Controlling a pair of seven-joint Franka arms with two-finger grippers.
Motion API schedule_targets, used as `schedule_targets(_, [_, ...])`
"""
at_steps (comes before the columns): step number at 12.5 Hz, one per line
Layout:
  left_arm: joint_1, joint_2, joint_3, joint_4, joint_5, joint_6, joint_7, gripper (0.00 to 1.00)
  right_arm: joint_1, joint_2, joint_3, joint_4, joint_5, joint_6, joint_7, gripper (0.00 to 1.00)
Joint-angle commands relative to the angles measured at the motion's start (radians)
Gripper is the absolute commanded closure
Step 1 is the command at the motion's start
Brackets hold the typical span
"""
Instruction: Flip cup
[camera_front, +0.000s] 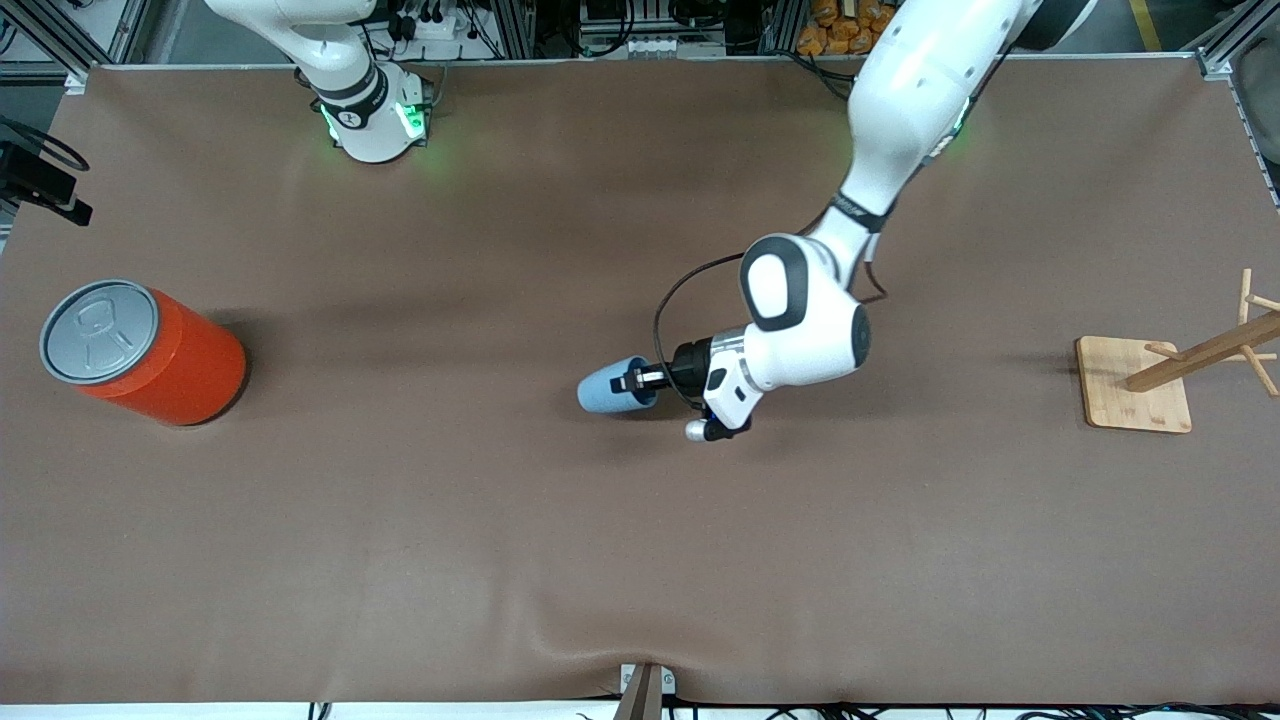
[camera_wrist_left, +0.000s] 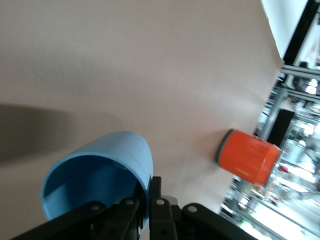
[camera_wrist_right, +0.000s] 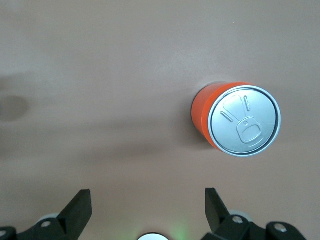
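The orange can (camera_front: 143, 351) stands at the right arm's end of the table. Toward the left arm's end from it, the cup (camera_front: 610, 388) (lying sideways) has its rim pinched by the left gripper (camera_front: 640, 381). The right gripper (camera_wrist_right: 147, 207) waits over the can, jaws wide.

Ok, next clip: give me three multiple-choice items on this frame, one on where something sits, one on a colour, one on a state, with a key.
1. Where does the wooden rack with pegs stand?
A. toward the left arm's end of the table
B. toward the right arm's end
C. beside the can

2. What colour is the body of the big cylindrical can with the grey pull-tab lid?
A. green
B. orange
C. white

3. How is the small light-blue tapered plastic cup held?
A. upright on the table, untouched
B. stacked on the can
C. tipped sideways, rim clamped in the left pincer

Key: 1 A, it stands at the left arm's end. 2 B, both wrist views show orange. 3 C, a finger sits inside the rim; the right pincer hangs open.
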Motion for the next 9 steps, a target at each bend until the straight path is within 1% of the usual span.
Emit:
schedule_targets(1, [0.087, -0.101, 0.005, -0.014, 0.216, -0.110, -0.155, 1.00, -0.009, 0.001, -0.001, 0.024, 0.025, -0.021, 0.014, 0.00])
schedule_targets(3, [0.169, -0.134, 0.006, -0.002, 0.400, -0.188, -0.198, 1.00, -0.009, 0.000, -0.003, 0.023, 0.035, -0.041, 0.015, 0.00])
schedule_targets(5, [0.263, -0.135, 0.007, 0.073, 0.581, -0.338, -0.237, 1.00, -0.009, 0.001, -0.003, 0.021, 0.043, -0.044, 0.014, 0.00])
schedule_targets(7, [0.277, -0.140, 0.013, 0.105, 0.789, -0.427, -0.238, 1.00, -0.008, 0.003, -0.001, 0.017, 0.043, -0.049, 0.015, 0.00])
schedule_targets(8, [0.277, -0.144, 0.026, 0.127, 0.911, -0.473, -0.234, 1.00, -0.008, 0.005, -0.001, 0.018, 0.043, -0.042, 0.018, 0.00])
schedule_targets(9, [0.285, -0.151, 0.026, 0.134, 1.007, -0.500, -0.226, 1.00, -0.009, 0.006, -0.001, 0.018, 0.043, -0.041, 0.024, 0.00])
